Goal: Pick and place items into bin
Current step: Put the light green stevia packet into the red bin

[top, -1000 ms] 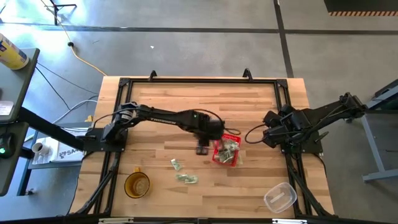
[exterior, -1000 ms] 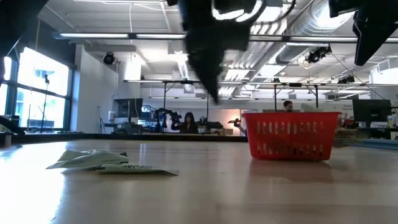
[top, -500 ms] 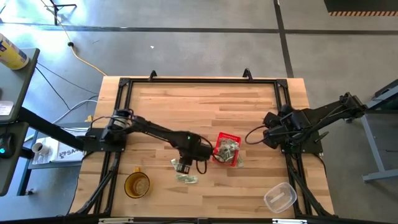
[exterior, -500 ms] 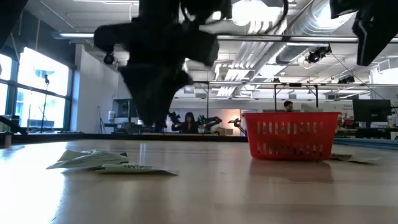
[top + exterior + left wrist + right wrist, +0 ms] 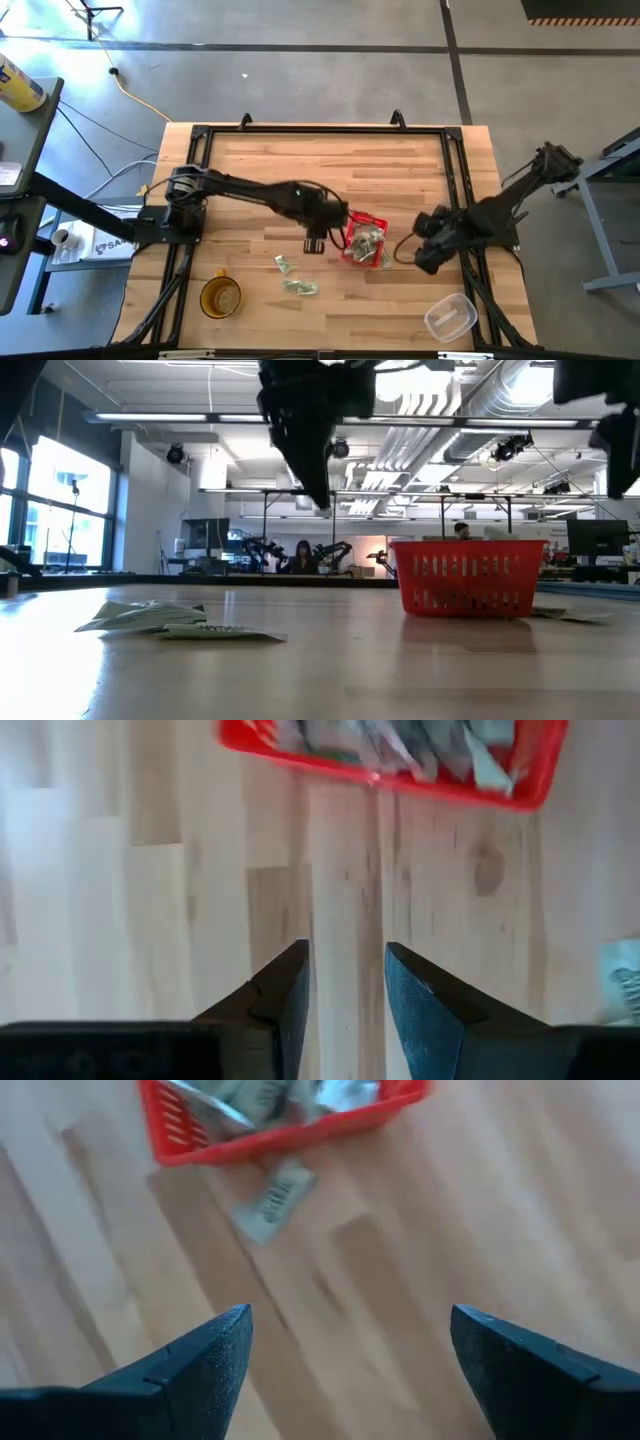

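The red basket (image 5: 365, 240) stands near the table's middle with several pale green-and-white packets inside. Two more packets (image 5: 284, 264) (image 5: 300, 287) lie flat on the wood to its near left, and another packet (image 5: 270, 1200) lies against its right near side. My left gripper (image 5: 317, 241) hovers just left of the basket, raised off the table; its fingers (image 5: 345, 995) are a little apart with only bare wood between them. My right gripper (image 5: 425, 256) hangs right of the basket, wide open (image 5: 350, 1350) and empty.
An amber round cup (image 5: 220, 297) stands near the table's near left corner, and a clear plastic container (image 5: 450, 318) sits at the near right. Black frame rails run along the table edges. Bare wood lies between the basket and the far edge.
My left gripper dipped toward the near edge over the two loose packets, then rose and came back beside the basket's left side; both packets lie where they were. My right gripper moved from the table's right edge toward the basket and the near edge.
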